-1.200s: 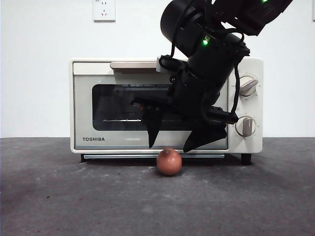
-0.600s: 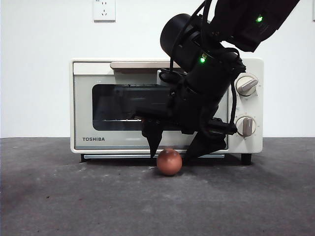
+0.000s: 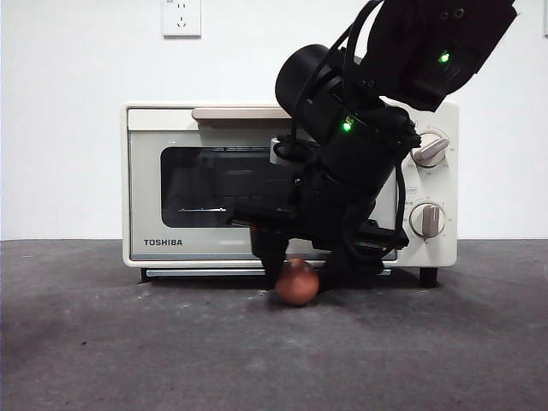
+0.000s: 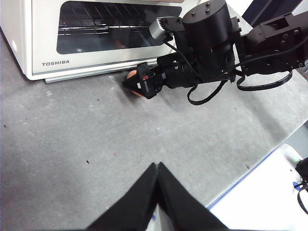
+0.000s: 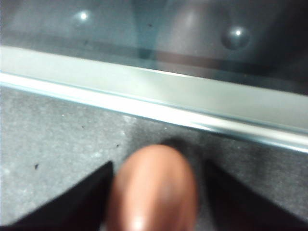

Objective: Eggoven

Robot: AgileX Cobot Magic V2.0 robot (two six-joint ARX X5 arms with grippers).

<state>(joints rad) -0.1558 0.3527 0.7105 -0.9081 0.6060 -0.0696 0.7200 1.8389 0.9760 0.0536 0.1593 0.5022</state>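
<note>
The reddish-brown egg (image 3: 297, 283) lies on the dark table just in front of the cream TOSHIBA oven (image 3: 171, 241), whose glass door is closed. My right gripper (image 3: 300, 280) has come down over the egg, with one open jaw on each side at table height. In the right wrist view the egg (image 5: 151, 192) sits between the jaws of the gripper (image 5: 158, 167), close to the oven's lower edge (image 5: 144, 91). My left gripper (image 4: 157, 166) is shut and empty, hanging back over bare table. From there I see the right gripper (image 4: 139, 82) at the oven (image 4: 43, 62).
Two knobs (image 3: 428, 184) are on the oven's right side, behind the right arm. A wall socket (image 3: 181, 17) is above the oven. The table's edge and a white surface (image 4: 269, 192) lie near my left gripper.
My right gripper has come down from above the egg until its jaws straddle it. The egg and oven have not moved.
</note>
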